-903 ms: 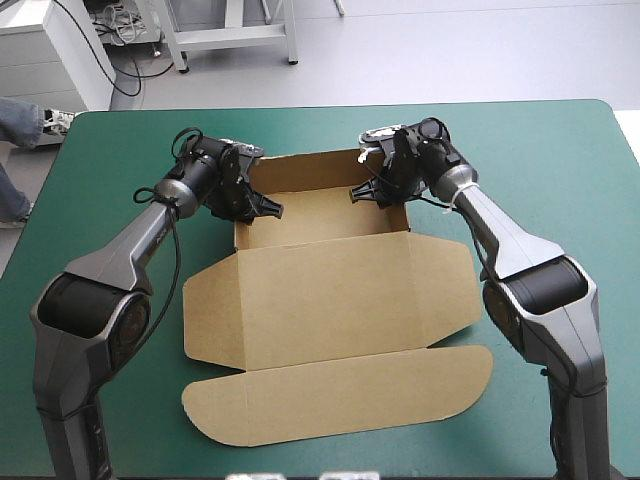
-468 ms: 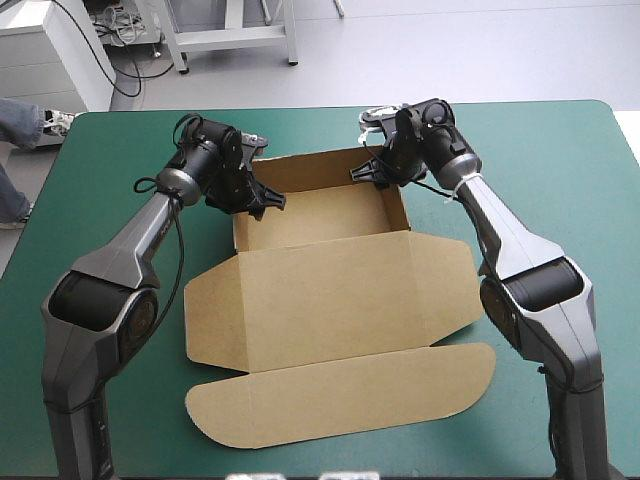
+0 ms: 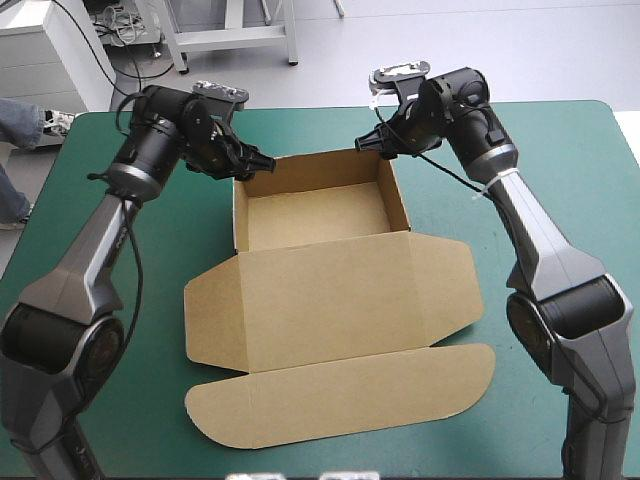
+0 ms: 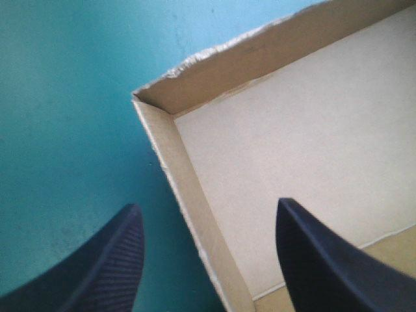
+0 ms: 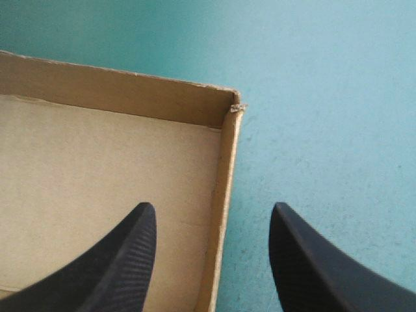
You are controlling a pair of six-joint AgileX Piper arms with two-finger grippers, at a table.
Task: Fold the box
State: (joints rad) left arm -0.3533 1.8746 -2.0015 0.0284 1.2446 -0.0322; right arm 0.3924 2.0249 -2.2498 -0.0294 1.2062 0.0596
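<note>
Left and right jaws gape, each straddling a far corner of the box, apparently without contact.

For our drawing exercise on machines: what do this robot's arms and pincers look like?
The left arm and right arm are grey shells with black rounded joints. The left pincer and right pincer each have two black, ribbed, fin-shaped fingers. Black cables run from the wrists.
</note>
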